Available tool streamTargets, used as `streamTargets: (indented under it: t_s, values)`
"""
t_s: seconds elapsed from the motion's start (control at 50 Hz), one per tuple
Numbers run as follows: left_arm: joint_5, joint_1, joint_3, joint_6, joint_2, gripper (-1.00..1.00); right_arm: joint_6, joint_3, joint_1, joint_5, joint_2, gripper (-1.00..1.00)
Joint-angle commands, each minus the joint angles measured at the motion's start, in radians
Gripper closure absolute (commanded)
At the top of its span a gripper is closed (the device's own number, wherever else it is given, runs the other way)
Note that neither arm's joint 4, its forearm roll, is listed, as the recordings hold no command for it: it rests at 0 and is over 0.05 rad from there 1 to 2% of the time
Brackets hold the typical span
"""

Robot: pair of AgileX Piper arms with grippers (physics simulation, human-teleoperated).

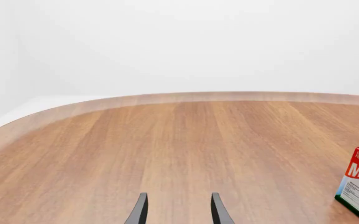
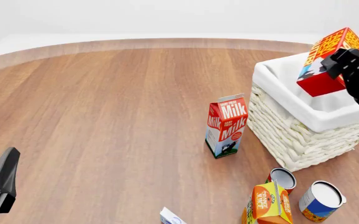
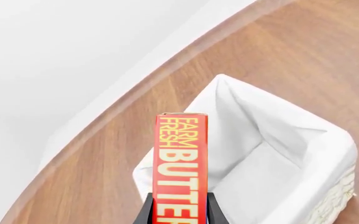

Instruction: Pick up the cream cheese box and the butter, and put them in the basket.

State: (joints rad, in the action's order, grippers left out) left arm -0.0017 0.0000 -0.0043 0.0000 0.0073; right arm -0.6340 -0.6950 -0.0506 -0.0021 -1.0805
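Wood-grain table (image 2: 105,116) carries the basket (image 2: 291,140) at right; above its open top the right hand (image 2: 341,63) clenches the butter (image 2: 324,60). Its long axis tilts up and away from the fingers. Low at left, the left hand (image 1: 176,210) is spread and seemingly holds nothing.

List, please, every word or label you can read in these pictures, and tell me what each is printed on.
"FARM FRESH BUTTER": the butter, held in the right gripper.
"DAIRY FRESH" and "Milk": the milk carton.
Juice carton: lettering too small to read.
Two cans: labels unreadable.
Milk carton's side panel: too fine to read.
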Motion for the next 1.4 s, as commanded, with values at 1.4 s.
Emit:
streamTargets:
  t_s: [1.4]
  values:
    - [0.000, 0.000, 0.000, 0.000, 0.000, -1.00, 0.001, 0.017, -0.024, -0.061, -0.039, 1.00]
